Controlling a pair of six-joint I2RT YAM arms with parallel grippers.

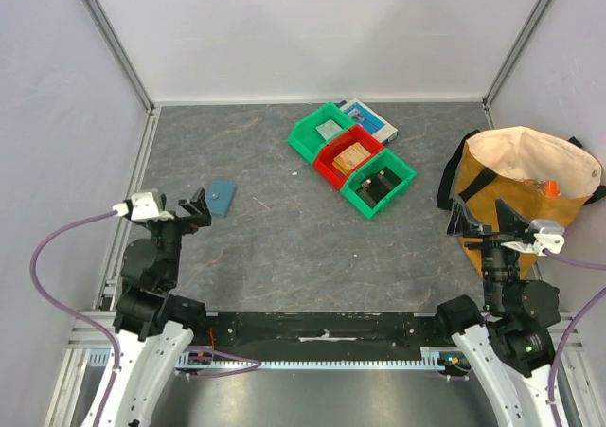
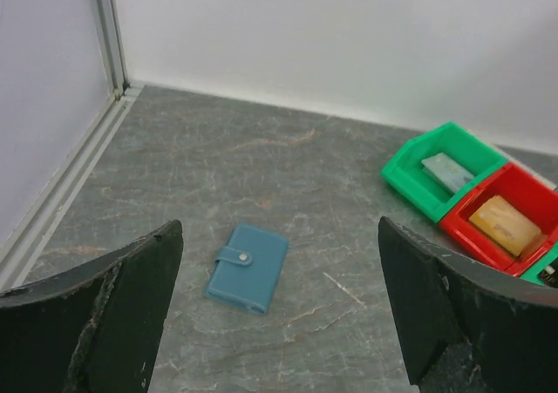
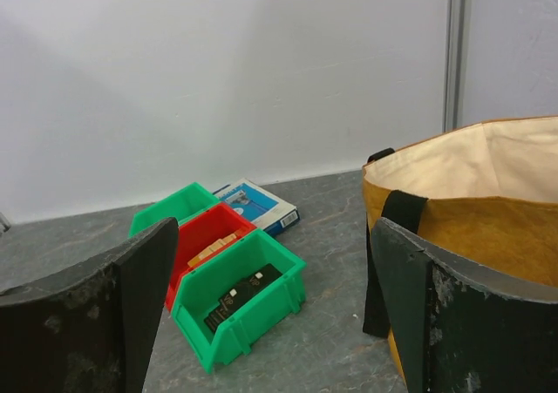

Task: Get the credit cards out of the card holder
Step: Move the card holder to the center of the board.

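Observation:
The card holder (image 2: pixel 248 267), a slate-blue bifold wallet, lies folded shut with its snap tab fastened, flat on the grey table. In the top view it (image 1: pixel 222 198) lies at the left, just to the right of my left gripper (image 1: pixel 197 208). The left gripper (image 2: pixel 279 323) is open and empty, raised above the table, the holder between and beyond its fingers. My right gripper (image 1: pixel 483 221) is open and empty at the right, beside the tan bag; it also shows in the right wrist view (image 3: pixel 272 310). The credit cards are hidden inside the shut holder.
A row of three bins stands at the back centre: a green bin (image 1: pixel 319 132), a red bin (image 1: pixel 347 158) and a green bin (image 1: pixel 378 182) holding a black item. A blue-and-white flat box (image 1: pixel 370 119) lies behind them. A tan tote bag (image 1: pixel 525 186) stands at the right.

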